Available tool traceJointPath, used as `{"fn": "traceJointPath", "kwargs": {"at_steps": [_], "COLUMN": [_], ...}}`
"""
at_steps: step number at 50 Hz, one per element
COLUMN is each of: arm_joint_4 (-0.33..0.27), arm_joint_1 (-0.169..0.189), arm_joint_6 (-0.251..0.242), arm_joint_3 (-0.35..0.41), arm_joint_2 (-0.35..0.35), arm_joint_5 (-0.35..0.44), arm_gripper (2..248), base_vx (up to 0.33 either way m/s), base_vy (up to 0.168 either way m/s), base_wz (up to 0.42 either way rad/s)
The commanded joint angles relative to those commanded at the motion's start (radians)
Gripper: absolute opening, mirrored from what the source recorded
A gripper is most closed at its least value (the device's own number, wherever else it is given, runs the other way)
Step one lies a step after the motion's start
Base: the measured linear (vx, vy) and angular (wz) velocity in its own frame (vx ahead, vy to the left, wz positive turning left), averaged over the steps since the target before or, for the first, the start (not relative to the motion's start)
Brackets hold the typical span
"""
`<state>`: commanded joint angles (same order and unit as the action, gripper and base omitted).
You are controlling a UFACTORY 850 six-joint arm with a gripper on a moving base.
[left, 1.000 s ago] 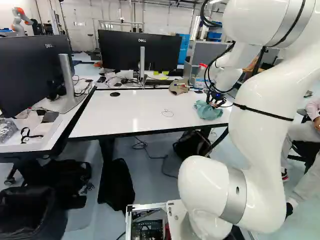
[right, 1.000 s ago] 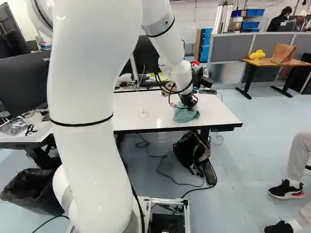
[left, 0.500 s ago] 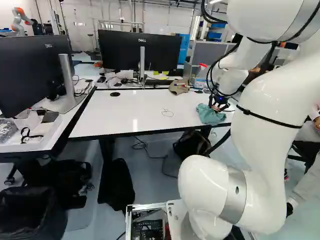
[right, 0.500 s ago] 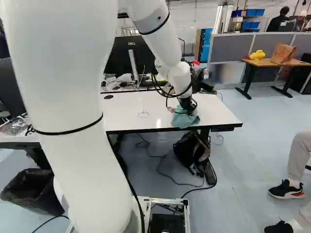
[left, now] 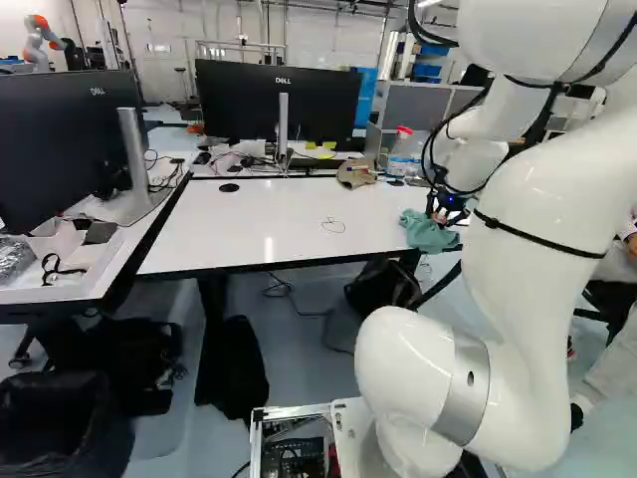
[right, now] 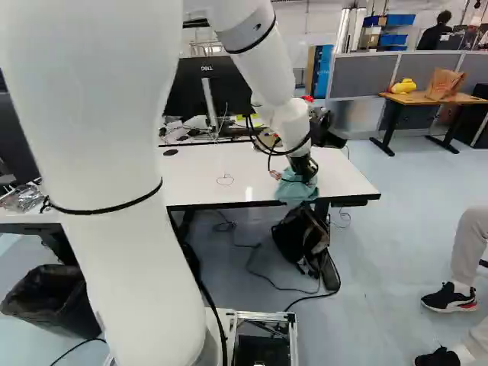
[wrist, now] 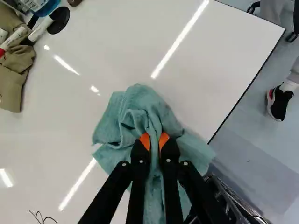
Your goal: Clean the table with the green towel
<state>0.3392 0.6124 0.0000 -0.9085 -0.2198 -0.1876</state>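
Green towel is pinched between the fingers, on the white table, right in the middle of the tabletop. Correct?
Not the middle: the wrist view shows the green towel at the edge of the white table, reaching right up to it. The rest holds: it is on the table, pinched between the fingers.

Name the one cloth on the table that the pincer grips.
The green towel, pinched between both fingers of the pincer; the tan cloth lies apart.
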Motion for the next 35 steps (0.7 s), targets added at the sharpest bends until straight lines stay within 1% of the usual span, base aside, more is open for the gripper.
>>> {"fn": "traceJointPath", "kwargs": {"at_steps": [35], "arm_joint_4": [0.0], "arm_joint_1": [0.048], "arm_joint_6": [0.0], "arm_joint_3": [-0.193], "arm_joint_2": [-0.157], "arm_joint_5": [0.0], "arm_gripper": [41], "base_vx": [0.0], "base_vy": [0.0], "base_wz": [0.0]}}
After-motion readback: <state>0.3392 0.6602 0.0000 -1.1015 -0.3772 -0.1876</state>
